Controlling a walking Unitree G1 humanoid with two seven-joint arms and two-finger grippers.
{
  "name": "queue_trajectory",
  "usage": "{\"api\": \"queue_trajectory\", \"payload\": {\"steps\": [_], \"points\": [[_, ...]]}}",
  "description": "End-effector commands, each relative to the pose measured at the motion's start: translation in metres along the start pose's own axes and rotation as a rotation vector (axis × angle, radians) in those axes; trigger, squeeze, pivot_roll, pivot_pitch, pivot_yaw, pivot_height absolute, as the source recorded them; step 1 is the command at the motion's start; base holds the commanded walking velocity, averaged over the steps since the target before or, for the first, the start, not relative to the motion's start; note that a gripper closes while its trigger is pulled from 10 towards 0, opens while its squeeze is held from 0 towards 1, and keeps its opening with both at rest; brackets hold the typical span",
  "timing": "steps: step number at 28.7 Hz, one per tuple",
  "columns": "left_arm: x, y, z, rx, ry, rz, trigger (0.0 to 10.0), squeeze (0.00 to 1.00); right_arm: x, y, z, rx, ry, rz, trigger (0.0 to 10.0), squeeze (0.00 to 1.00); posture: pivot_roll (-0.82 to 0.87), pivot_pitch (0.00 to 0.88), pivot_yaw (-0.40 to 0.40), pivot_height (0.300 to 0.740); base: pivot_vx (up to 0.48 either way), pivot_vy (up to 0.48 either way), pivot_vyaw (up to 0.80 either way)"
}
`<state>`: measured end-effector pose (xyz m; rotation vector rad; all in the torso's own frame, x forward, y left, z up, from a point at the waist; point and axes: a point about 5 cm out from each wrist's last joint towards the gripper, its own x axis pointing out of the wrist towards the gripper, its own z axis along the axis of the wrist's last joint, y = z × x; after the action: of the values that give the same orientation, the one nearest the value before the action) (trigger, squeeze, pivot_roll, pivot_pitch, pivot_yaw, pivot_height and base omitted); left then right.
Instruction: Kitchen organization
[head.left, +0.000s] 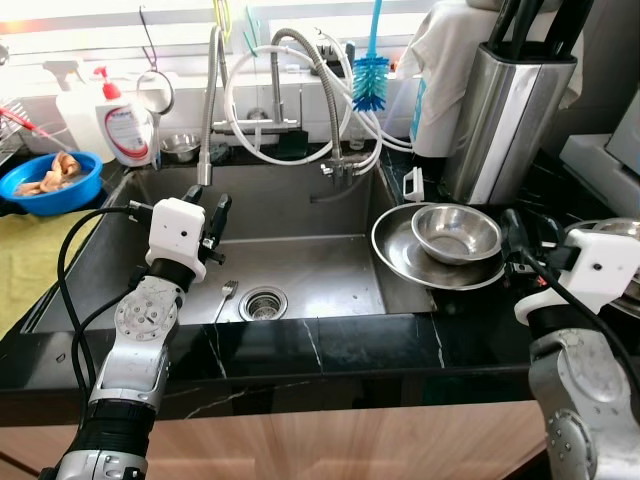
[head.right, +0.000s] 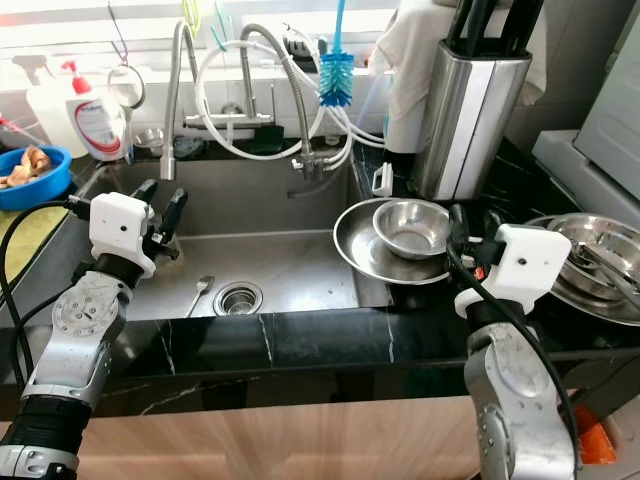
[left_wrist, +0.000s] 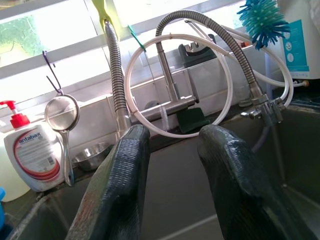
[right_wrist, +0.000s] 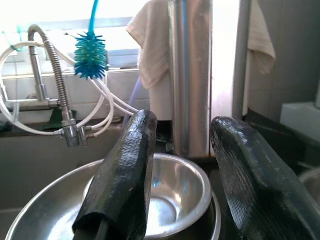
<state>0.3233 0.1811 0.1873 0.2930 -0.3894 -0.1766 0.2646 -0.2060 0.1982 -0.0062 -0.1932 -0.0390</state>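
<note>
Small steel bowl (head.left: 456, 232) sits nested in a wide steel bowl (head.left: 395, 250) on the counter (head.left: 330, 345) at the sink's right edge, overhanging the basin a bit. Right gripper (head.left: 515, 235) is just right of both bowls, near side, fingers spread apart, holding nothing; in the right wrist view the fingers (right_wrist: 122, 175) frame the small bowl, not touching it. Fork (head.left: 224, 296) lies on the sink (head.left: 300, 265) floor, left of the drain (head.left: 263, 301). Left gripper (head.left: 205, 215) hangs above the sink's left part, above and just left of the fork, fingers parted and empty, pointing toward the far wall. Faucet hose (head.left: 210, 110) drops just beyond it. Far right: knife block (head.left: 510, 115) behind the bowls, a towel (head.left: 440, 70) beside it, blue brush (head.left: 370, 80) hanging over the taps. More steel dishes (head.right: 590, 260) lie on the far right counter. Far left: soap bottle (head.left: 125, 125), strainer (head.left: 155, 92), blue bowl (head.left: 52, 182) with scraps.
</note>
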Motion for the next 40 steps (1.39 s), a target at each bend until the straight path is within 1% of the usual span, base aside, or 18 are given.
{"api": "queue_trajectory", "payload": {"steps": [1,2,3,4,5,6,8,10,14,15,16,17,23,28,32,33,36,40], "points": [[0.001,0.0,-0.002,-0.002,0.014,-0.001,10.0,0.0,0.008,0.006,-0.006,-0.008,0.104,0.079,10.0,0.0,-0.09,0.0,0.035,0.74,0.0,0.0,0.0],[0.001,0.0,-0.002,-0.002,0.014,-0.001,10.0,0.0,0.008,0.006,-0.006,-0.008,0.104,0.079,10.0,0.0,-0.09,0.0,0.035,0.74,0.0,0.0,0.0],[0.002,-0.002,-0.002,-0.006,0.014,-0.005,10.0,0.0,0.011,0.007,-0.011,-0.023,0.129,0.084,10.0,0.12,-0.09,0.0,0.035,0.74,0.0,0.0,0.0],[0.003,-0.004,-0.001,-0.009,0.013,-0.012,10.0,0.0,0.014,0.012,-0.013,-0.016,0.148,0.125,10.0,1.0,-0.09,0.0,0.041,0.74,0.0,0.0,0.0],[0.003,-0.005,-0.001,-0.01,0.012,-0.016,10.0,0.0,0.015,0.016,-0.013,-0.006,0.163,0.156,10.0,1.0,-0.09,0.0,0.041,0.74,0.0,0.0,0.0],[0.004,-0.005,-0.001,-0.008,0.014,-0.025,10.0,0.0,0.016,0.029,-0.014,0.01,0.182,0.261,10.0,1.0,-0.09,0.0,0.043,0.74,0.0,0.0,0.0],[0.004,-0.004,-0.001,-0.008,0.016,-0.026,10.0,0.0,0.016,0.039,-0.015,0.011,0.209,0.343,10.0,1.0,-0.09,0.0,0.042,0.74,0.0,0.0,0.0],[0.005,-0.004,-0.001,-0.009,0.015,-0.023,10.0,0.0,0.018,0.045,-0.015,-0.011,0.216,0.395,10.0,1.0,-0.09,0.0,0.041,0.74,0.0,0.0,0.0],[0.005,-0.005,-0.001,-0.014,0.015,-0.031,10.0,0.0,0.023,0.049,-0.013,-0.02,0.229,0.437,10.0,1.0,-0.09,0.0,0.041,0.74,0.0,0.0,0.0],[0.004,-0.006,-0.002,-0.014,0.018,-0.04,10.0,0.0,0.027,0.049,-0.012,-0.037,0.232,0.442,10.0,0.71,-0.09,0.0,0.041,0.74,0.0,0.0,0.0],[0.004,-0.006,-0.002,-0.014,0.021,-0.044,10.0,0.0,0.029,0.049,-0.011,-0.04,0.234,0.442,10.0,0.71,-0.09,0.0,0.04,0.74,0.0,0.0,0.0],[0.004,-0.006,-0.002,-0.015,0.022,-0.043,10.0,0.0,0.032,0.047,-0.009,-0.049,0.232,0.437,10.0,0.0,-0.09,0.0,0.04,0.74,0.0,0.0,0.0],[0.005,-0.005,-0.003,-0.017,0.022,-0.042,10.0,0.0,0.043,0.043,-0.004,-0.083,0.228,0.408,10.0,0.0,-0.09,0.0,0.042,0.74,0.0,0.0,0.0],[0.006,-0.006,-0.003,-0.02,0.022,-0.048,10.0,0.0,0.048,0.043,-0.001,-0.082,0.238,0.399,10.0,0.0,-0.09,0.0,0.045,0.74,0.0,0.0,0.0],[0.007,-0.009,-0.003,-0.026,0.024,-0.065,10.0,0.0,0.057,0.046,-0.003,-0.079,0.294,0.382,10.0,0.0,-0.09,0.0,0.047,0.74,0.0,0.0,0.0],[0.007,-0.009,-0.003,-0.026,0.024,-0.065,10.0,0.0,0.057,0.046,-0.003,-0.079,0.294,0.382,10.0,0.0,-0.09,0.0,0.047,0.74,0.0,0.0,0.0],[0.007,-0.01,-0.003,-0.034,0.029,-0.07,10.0,0.0,0.059,0.049,-0.008,-0.091,0.361,0.384,10.0,0.0,-0.09,0.0,0.046,0.74,0.0,0.0,0.0],[0.007,-0.011,-0.004,-0.04,0.031,-0.076,10.0,0.0,0.061,0.05,-0.014,-0.102,0.401,0.38,10.0,0.0,-0.09,0.0,0.044,0.74,0.0,0.0,0.0]]}}
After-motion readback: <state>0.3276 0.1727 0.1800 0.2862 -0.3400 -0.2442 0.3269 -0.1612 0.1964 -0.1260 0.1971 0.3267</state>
